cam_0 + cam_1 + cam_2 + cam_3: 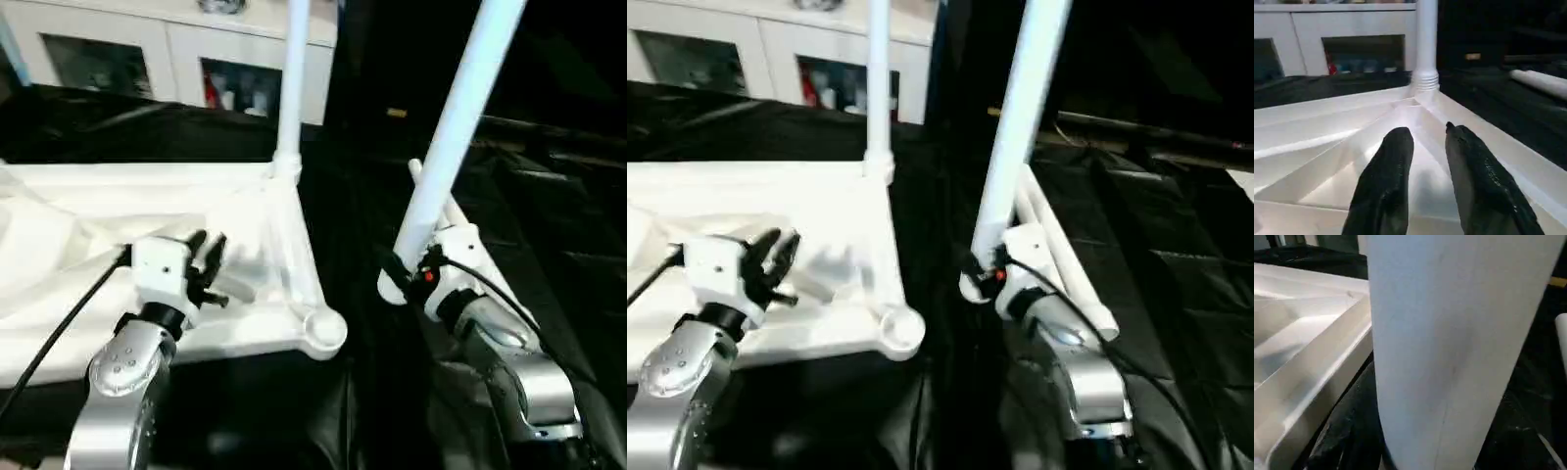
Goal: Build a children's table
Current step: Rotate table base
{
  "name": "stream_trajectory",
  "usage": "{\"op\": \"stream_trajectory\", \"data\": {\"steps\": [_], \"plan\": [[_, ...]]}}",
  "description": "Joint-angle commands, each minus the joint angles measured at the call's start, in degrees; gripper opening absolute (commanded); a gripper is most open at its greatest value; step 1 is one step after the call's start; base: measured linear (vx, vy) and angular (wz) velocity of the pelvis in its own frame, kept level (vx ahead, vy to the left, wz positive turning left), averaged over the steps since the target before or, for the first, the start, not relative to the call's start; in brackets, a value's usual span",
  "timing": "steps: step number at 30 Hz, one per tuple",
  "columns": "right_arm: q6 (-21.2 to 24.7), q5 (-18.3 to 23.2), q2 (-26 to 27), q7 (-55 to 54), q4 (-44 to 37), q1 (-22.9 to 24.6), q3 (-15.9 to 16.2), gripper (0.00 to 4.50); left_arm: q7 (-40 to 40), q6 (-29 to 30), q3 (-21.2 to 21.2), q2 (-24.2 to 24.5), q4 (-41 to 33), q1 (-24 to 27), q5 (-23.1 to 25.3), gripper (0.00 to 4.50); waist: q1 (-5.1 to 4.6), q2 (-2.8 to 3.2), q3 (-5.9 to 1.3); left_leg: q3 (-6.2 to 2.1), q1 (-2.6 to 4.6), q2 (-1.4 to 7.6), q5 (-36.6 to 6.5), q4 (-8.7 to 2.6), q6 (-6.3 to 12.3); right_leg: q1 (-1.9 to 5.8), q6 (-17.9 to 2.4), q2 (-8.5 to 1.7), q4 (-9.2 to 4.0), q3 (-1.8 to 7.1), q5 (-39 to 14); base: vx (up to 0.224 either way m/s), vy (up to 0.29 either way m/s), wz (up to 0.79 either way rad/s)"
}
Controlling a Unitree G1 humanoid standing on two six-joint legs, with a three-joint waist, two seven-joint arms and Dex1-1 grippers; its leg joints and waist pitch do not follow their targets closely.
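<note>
Black-fingered, the left end effector point(209, 251) hovers with its two fingers point(1386, 181) slightly parted and empty over the ribbed underside of the white plastic tabletop point(118, 211), near that top's right-hand edge. The right end effector point(404, 269) is clamped around the lower end of a white tubular leg point(453, 122), which it holds tilted, rising up and away from the robot, over the black-draped bench point(549, 225) just to the right of the tabletop; in the right wrist view this leg point(1449, 347) stands beside the tabletop's rim. The tabletop lies upside down on the bench in front of the robot's left arm. At its far right corner another leg point(292, 78) stands upright in its socket, while the round socket point(323, 328) at the near right corner is empty. Further white legs point(1068, 255) lie on the bench behind the right end effector. Beyond the bench stands a white glass-door cabinet point(127, 54).
</note>
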Motion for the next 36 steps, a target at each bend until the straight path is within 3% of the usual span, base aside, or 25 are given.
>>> {"op": "stream_trajectory", "data": {"steps": [1, 2, 3, 4, 5, 6, 8, 10, 11, 14, 15, 18, 20, 21, 22, 24, 29, 36], "plan": [[-0.24, 0.11, -0.8, -0.63, 0.46, -1.6, -1.11, 1.9, -8.6, -0.06, -3.85, 2.79, 1.93, -2.62, -1.84, 1.75, 0.04, 1.18, -1.81, 1.39, 0.32, 1.11, -11.31, -5.48, 3.87, 1.88, -8.14, -2.09, -4.7, 1.19, -23.32, -0.073, -0.038, 0.15], [-0.1, 0.01, -0.79, -0.8, 0.65, -1.79, -1.2, 1.9, -9.78, -0.1, -4.28, 3.29, 2.34, -3.16, -2.08, 1.79, -0.04, 1.29, -1.84, 1.32, 0.1, 1.32, -11.92, -5.75, 2.99, 2.05, -7.69, -2.13, -4.51, 1.13, -23.31, -0.075, -0.033, 0.07], [0.65, -0.63, -0.82, -1.62, 1.7, -2.85, -1.59, 1.9, -15.05, 0.02, -6.2, 5.51, 4.45, -6.0, -3.14, 1.89, 0.07, 1.51, -1.8, 1.2, -0.69, 1.37, -11.45, -6.01, 1.48, 2.53, -6.85, -2.28, -4.46, 1.03, -22.68, -0.075, -0.033, 0.07], [0.65, -0.93, -0.9, -1.75, 2.11, -3.22, -1.56, 1.9, -16.4, 0.45, -6.71, 6.03, 5.06, -6.92, -3.41, 2.14, 0.21, 1.7, -1.87, 1.4, -0.36, 1.27, -12.19, -5.97, 0.44, 2.09, -6.31, -2.09, -4.49, 0.93, -23.01, -0.077, -0.026, 0.02], [0.47, -1.2, -0.92, -1.55, 2.64, -3.74, -1.55, 1.9, -18.23, 0.44, -7.53, 6.87, 6.08, -8.21, -3.45, 2.14, 0.18, 1.65, -1.96, 1.4, -0.44, 1.3, -12.01, -5.91, 0.15, 2.19, -6.36, -2.16, -4.33, 0.95, -22.43, -0.059, -0.026, 0.04], [0.92, -0.95, -1.05, -1.0, 3.09, -4.49, -1.55, 1.9, -21.07, 0.62, -8.63, 7.65, 7.9, -10.19, -3.7, 2.14, 0.33, 2.25, -1.98, 1.42, -0.85, 1.2, -10.65, -5.94, -0.38, 2.57, -6.29, -2.3, -4.29, 1.08, -21.59, -0.059, -0.026, 0.04], [1.53, -0.41, -1.2, -0.18, 3.81, -5.75, -1.62, 1.9, -26.42, 0.74, -10.93, 9.4, 10.6, -13.2, -3.67, 2.14, 0.28, 2.19, -2.09, 1.47, -1.2, 0.97, -9.77, -5.91, -0.76, 2.84, -5.74, -2.27, -4.39, 1.14, -22.12, 0.0, 0.0, 0.0], [-0.81, -0.85, -1.95, 1.07, 4.9, -6.75, -0.89, 1.9, -32.7, 1.57, -13.67, 11.82, 12.71, -15.64, -3.63, 2.14, 0.38, 2.19, -2.27, 1.54, -1.36, 0.85, -8.15, -5.7, -0.96, 2.88, -5.57, -2.29, -4.23, 1.3, -21.76, 0.0, 0.0, 0.0], [-1.58, -1.04, -2.64, 2.34, 5.35, -7.14, -0.19, 1.9, -36.1, 2.25, -15.05, 13.24, 13.62, -16.85, -3.83, 2.14, 0.37, 2.46, -2.35, 1.5, -1.61, 0.84, -7.41, -5.7, -1.2, 3.0, -5.97, -2.32, -3.9, 1.37, -21.26, 0.0, 0.0, 0.0], [-1.55, -0.89, -3.46, 4.11, 5.69, -7.45, 0.67, 1.9, -39.64, 2.64, -16.5, 14.77, 15.05, -18.52, -4.03, 2.14, 0.38, 2.41, -2.68, 1.7, -1.85, 0.79, -4.02, -5.52, -1.0, 3.43, -7.97, -2.16, -3.42, 1.34, -15.72, 0.0, 0.0, 0.0], [-1.53, -0.83, -3.57, 4.28, 5.85, -7.57, 0.78, 1.9, -41.74, 2.95, -17.42, 15.81, 15.74, -19.19, -4.01, 2.14, 0.44, 2.75, -2.83, 1.85, -1.75, 0.8, -2.88, -5.52, -1.03, 3.49, -9.51, -2.09, -3.22, 1.24, -12.47, 0.0, 0.0, 0.0], [-1.38, -0.65, -3.75, 4.72, 6.13, -7.84, 0.93, 1.9, -47.01, 3.77, -19.66, 19.01, 17.84, -20.47, -3.41, 2.14, 0.4, 3.12, -2.87, 1.89, -1.69, 0.72, -2.34, -5.59, -0.94, 3.63, -10.32, -1.92, -3.07, 1.15, -10.55, 0.0, 0.0, 0.0], [-1.43, -0.88, -3.91, 4.9, 6.29, -7.79, 0.97, 1.9, -48.3, 4.36, -19.73, 19.57, 19.21, -21.24, -3.97, 2.14, 0.39, 3.08, -2.81, 1.9, -1.7, 0.72, -2.07, -5.6, -1.04, 3.75, -10.93, -1.89, -2.95, 1.09, -10.19, 0.0, 0.0, 0.0], [-1.43, -0.88, -3.91, 4.9, 6.29, -7.79, 0.97, 1.9, -48.3, 4.36, -19.73, 19.57, 19.21, -21.24, -3.97, 2.14, 0.4, 3.42, -2.81, 1.93, -1.68, 0.8, -2.02, -5.56, -1.27, 3.83, -11.48, -1.97, -2.93, 1.1, -9.62, 0.0, 0.0, 0.0], [-1.7, -0.95, -4.04, 5.09, 6.49, -7.69, 1.05, 1.9, -49.18, 3.96, -20.18, 20.25, 19.98, -21.56, -3.67, 1.86, 0.45, 3.44, -2.76, 1.93, -1.69, 0.84, -2.04, -5.61, -1.35, 3.88, -11.81, -1.99, -2.93, 1.09, -9.52, 0.0, 0.0, 0.0], [-1.88, -1.0, -4.11, 5.41, 6.6, -7.54, 1.14, 1.9, -50.31, 3.12, -20.93, 21.3, 20.92, -21.7, -2.64, 1.75, 0.49, 3.51, -2.72, 1.96, -1.64, 0.89, -2.19, -5.66, -1.33, 3.84, -11.94, -1.98, -2.97, 1.1, -9.47, 0.0, 0.0, 0.0], [-1.81, -1.12, -4.04, 5.61, 6.42, -7.44, 1.6, 1.9, -49.61, 1.07, -21.19, 21.59, 23.36, -22.29, -1.34, 1.33, 0.51, 3.55, -2.52, 1.93, -1.56, 0.95, -4.43, -5.81, -1.6, 3.79, -10.9, -2.09, -3.42, 1.16, -13.95, 0.0, 0.0, 0.0], [-2.04, -1.41, -3.86, 5.69, 6.62, -7.6, 1.79, 1.9, -49.55, -1.53, -21.37, 21.94, 26.39, -23.24, 0.29, 0.66, 0.46, 3.68, -2.53, 1.85, -1.69, 0.99, -3.88, -5.86, -1.98, 3.81, -10.61, -2.15, -3.39, 1.17, -13.62, 0.0, 0.0, 0.0]]}}
